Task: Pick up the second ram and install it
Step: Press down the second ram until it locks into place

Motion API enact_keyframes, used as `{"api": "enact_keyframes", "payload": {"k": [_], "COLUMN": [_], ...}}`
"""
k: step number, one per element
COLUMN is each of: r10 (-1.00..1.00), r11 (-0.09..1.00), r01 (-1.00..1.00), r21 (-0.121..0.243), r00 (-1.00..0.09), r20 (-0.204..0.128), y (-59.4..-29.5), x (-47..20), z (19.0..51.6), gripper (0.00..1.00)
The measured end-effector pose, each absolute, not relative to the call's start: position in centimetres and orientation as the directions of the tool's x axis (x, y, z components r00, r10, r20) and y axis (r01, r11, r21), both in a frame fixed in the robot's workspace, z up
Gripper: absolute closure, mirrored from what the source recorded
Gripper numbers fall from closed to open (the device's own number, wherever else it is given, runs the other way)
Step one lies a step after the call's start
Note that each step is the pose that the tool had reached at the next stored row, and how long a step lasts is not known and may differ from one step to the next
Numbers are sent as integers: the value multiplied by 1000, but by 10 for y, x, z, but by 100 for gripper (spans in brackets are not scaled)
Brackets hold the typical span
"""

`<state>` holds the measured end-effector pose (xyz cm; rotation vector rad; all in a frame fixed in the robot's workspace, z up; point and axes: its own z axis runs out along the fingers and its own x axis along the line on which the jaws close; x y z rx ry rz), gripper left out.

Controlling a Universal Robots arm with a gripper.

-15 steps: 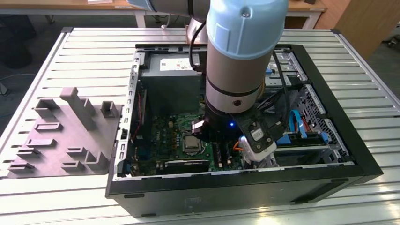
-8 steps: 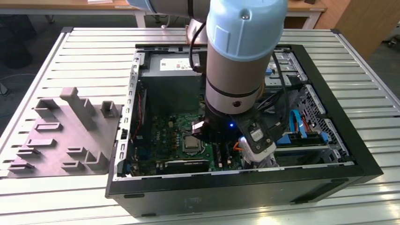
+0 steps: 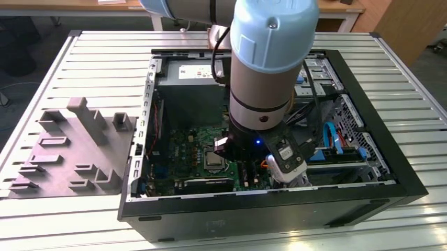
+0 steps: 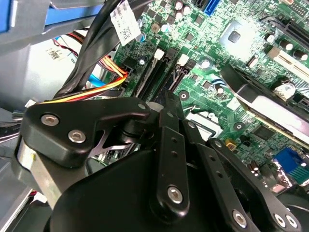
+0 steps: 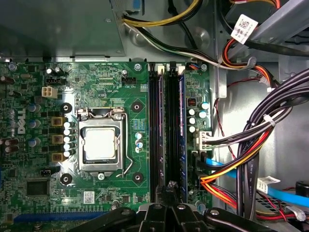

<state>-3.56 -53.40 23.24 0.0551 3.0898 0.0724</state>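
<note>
In the first wrist view a long dark blue-green ram (image 5: 181,125) stands edge-on in the slot nearest the cable bundle. It looks seated. I cannot tell whether it is the second ram. My gripper (image 5: 170,187) hovers over the near end of the neighbouring black slots (image 5: 154,130), its fingertips drawn together, and nothing shows between them. In the second wrist view the gripper (image 4: 166,99) points down at the same slots (image 4: 153,77) on the green motherboard (image 4: 231,92). In the exterior view the arm (image 3: 265,78) reaches down into the open computer case (image 3: 391,172).
The processor socket (image 5: 100,144) lies beside the slots. Bundles of black, yellow and orange cables (image 5: 251,154) crowd the other side. A power supply (image 3: 188,78) sits at the far end of the case. A grey parts tray (image 3: 70,151) lies on the slatted table at the exterior view's left.
</note>
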Motion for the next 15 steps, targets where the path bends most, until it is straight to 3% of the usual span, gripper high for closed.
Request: {"api": "enact_keyframes", "payload": {"k": [15], "r10": [37], "r11": [998], "r01": [34], "r21": [53], "r00": [-998], "r20": [-49], "y": [-532], "x": [-36], "z": [222], "gripper": [89]}}
